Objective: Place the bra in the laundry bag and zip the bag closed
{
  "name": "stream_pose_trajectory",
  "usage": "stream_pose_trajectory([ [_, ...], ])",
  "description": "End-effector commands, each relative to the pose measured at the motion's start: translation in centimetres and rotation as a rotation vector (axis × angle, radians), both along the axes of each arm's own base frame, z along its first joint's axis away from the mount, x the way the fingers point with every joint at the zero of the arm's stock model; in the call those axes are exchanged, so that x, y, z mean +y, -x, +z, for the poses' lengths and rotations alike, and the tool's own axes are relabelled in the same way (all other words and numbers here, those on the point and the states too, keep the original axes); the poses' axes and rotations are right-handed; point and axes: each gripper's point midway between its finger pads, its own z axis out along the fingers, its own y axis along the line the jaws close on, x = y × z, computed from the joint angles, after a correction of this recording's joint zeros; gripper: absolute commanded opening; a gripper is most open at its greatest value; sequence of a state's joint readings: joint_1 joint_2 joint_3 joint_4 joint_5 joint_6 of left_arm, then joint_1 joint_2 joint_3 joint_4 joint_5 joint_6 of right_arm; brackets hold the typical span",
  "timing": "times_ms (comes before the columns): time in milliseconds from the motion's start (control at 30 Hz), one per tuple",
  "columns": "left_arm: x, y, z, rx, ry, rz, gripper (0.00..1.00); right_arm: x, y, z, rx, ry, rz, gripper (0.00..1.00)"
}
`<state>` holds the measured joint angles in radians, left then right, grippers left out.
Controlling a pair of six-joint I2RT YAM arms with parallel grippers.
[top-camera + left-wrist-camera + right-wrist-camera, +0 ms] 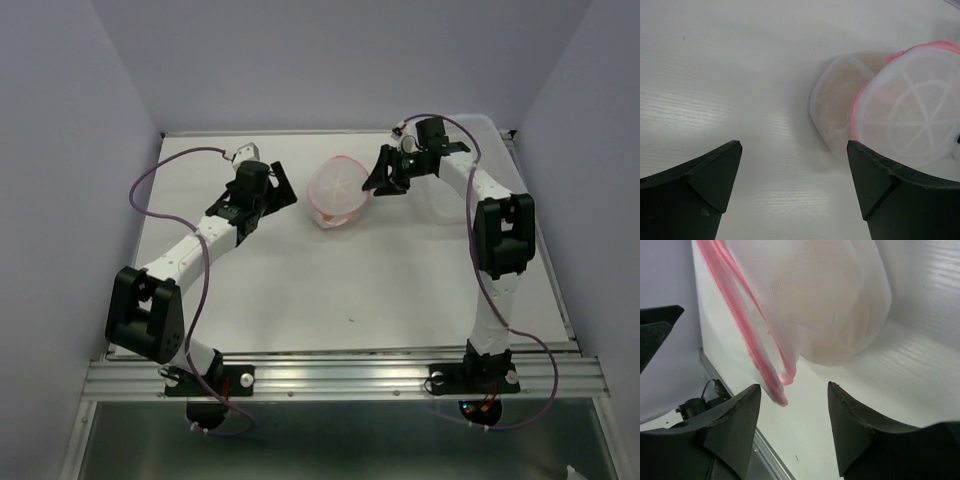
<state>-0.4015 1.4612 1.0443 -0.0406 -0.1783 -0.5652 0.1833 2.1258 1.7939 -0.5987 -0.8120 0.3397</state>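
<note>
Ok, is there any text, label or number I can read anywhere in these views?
None can be read in any view.
laundry bag: plain white mesh with a pink zipper rim, no tag showing.
left claw and right claw: plain black, no markings.
table: bare white, no print.

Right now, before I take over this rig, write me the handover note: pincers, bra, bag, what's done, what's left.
Left pincer: open, empty, beside the laundry bag.
Right pincer: open, holding nothing; the bag's pink zipper rim hangs just ahead of its tips.
Bra: peach fabric shows through the mesh, so it is inside the bag.
Done: bra in.
Left: no view shows whether the zip is fully closed; check it and finish if needed.
</note>
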Motion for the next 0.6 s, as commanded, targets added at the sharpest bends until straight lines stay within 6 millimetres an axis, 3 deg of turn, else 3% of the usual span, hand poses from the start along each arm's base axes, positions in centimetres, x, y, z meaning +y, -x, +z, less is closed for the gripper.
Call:
stream_pose_trajectory([
  [0, -1.2, -1.5, 2.4, -0.059, 0.041, -0.038, 0.99, -1.9, 0.8, 3.6, -0.160, 0.117, -0.025, 0.67],
  [167, -2.6, -2.1, 2.3, -0.061, 0.081, -0.071, 0.99, -3.9, 0.5, 5.0, -0.252, 0.229, -0.086, 0.75],
  [300, -3.5, -2.4, 1.7, -0.050, 0.086, -0.090, 0.99, -3.4, -0.3, 6.2, -0.300, 0.210, -0.063, 0.76],
  [467, -4.7, -2.6, 0.6, -0.028, 0.119, -0.114, 0.99, -2.7, -2.8, 7.7, -0.383, 0.178, -0.064, 0.79],
  [500, -4.8, -2.6, 0.6, -0.029, 0.120, -0.116, 0.99, -2.9, -3.8, 6.7, -0.368, 0.199, -0.086, 0.79],
  [567, -4.9, -2.8, 0.5, -0.033, 0.120, -0.110, 0.99, -3.0, -4.5, 6.6, -0.375, 0.213, -0.096, 0.82],
])
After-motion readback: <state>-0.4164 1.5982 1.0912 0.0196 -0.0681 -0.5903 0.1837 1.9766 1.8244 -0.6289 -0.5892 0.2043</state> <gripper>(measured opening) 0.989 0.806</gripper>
